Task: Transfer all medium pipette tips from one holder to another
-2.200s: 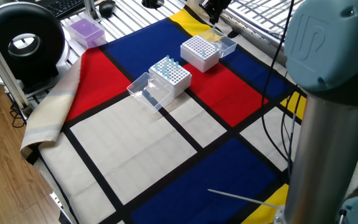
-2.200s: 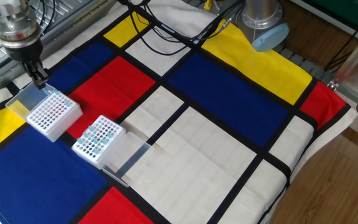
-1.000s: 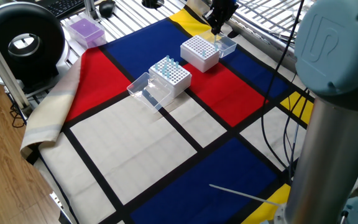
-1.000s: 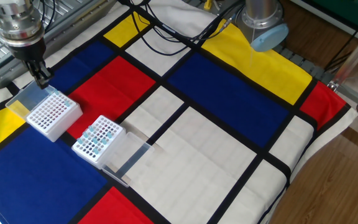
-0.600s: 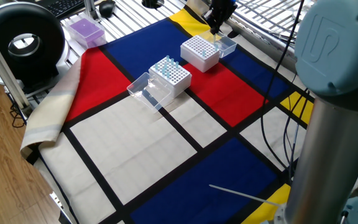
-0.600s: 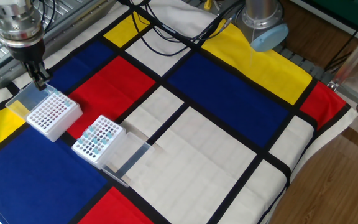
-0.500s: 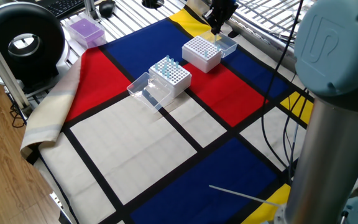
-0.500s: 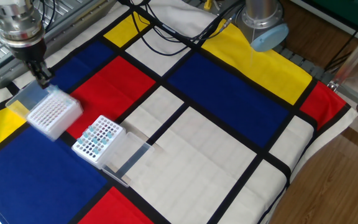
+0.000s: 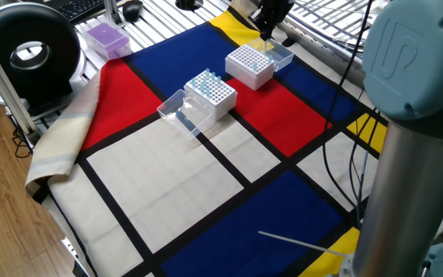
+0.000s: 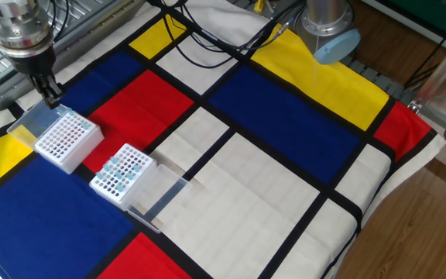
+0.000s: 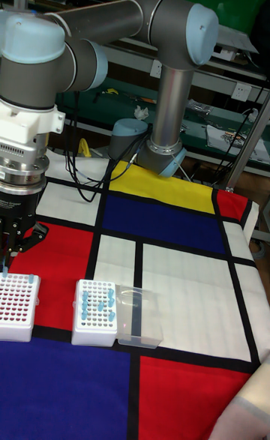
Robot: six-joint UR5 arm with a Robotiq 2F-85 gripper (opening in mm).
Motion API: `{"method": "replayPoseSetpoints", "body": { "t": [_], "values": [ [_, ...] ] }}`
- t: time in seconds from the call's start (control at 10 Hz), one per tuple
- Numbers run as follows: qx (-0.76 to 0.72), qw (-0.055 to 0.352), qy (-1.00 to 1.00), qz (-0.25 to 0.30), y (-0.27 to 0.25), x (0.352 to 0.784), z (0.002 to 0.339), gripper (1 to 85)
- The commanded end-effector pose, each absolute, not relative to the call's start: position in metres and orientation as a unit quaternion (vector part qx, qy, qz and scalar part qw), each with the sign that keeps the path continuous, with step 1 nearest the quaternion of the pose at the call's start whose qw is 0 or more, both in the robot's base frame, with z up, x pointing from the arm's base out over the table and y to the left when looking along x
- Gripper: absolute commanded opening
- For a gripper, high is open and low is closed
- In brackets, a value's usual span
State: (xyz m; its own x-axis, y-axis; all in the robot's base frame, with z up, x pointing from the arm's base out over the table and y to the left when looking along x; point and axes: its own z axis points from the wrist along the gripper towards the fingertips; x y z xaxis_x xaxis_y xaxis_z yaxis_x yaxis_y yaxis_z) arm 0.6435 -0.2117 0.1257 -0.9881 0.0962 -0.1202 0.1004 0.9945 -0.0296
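Observation:
Two white racks stand side by side on the checked cloth. The nearer rack [image 10: 122,175] [image 9: 212,91] [image 11: 94,304] carries several pale blue medium pipette tips [image 10: 118,166] [image 11: 98,299]. The other rack [image 10: 68,139] [image 9: 249,65] [image 11: 16,297] shows rows of bare holes. My gripper [image 10: 52,98] [image 9: 266,32] [image 11: 9,258] hangs just above that rack's far corner, by its open lid. Its fingers are shut, and a thin pale tip [image 11: 5,263] pokes out below them.
Each rack has a clear lid folded open beside it [image 10: 158,198] [image 10: 31,124]. A purple tip box [image 9: 104,38] and a black round device [image 9: 28,51] sit off the cloth's far corner. Cables [image 10: 207,35] trail across the cloth near the arm's base [image 10: 327,27].
The bare-holed rack jolted and blurred half a second ago and now lies still again. My gripper has stayed over that rack's far corner, shifting only slightly.

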Motion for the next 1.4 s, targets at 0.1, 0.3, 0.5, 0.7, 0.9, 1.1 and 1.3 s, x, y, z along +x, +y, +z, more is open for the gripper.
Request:
{"method": "replayPoseSetpoints", "body": {
  "t": [0.1,0.3,0.5,0.7,0.9,1.1,1.3],
  "values": [
    [0.048,0.062,0.997,-0.015,-0.213,0.652,0.132,7.3],
    [0.047,0.067,0.997,-0.015,-0.213,0.658,0.13,7.3],
    [0.046,0.069,0.996,-0.015,-0.214,0.661,0.129,7.3],
    [0.048,0.073,0.996,-0.015,-0.214,0.665,0.127,7.3],
    [0.052,0.076,0.996,-0.013,-0.213,0.666,0.125,7.3],
    [0.057,0.081,0.995,-0.013,-0.21,0.666,0.122,7.0],
    [0.059,0.084,0.995,-0.013,-0.208,0.665,0.118,7.0]
  ]
}}
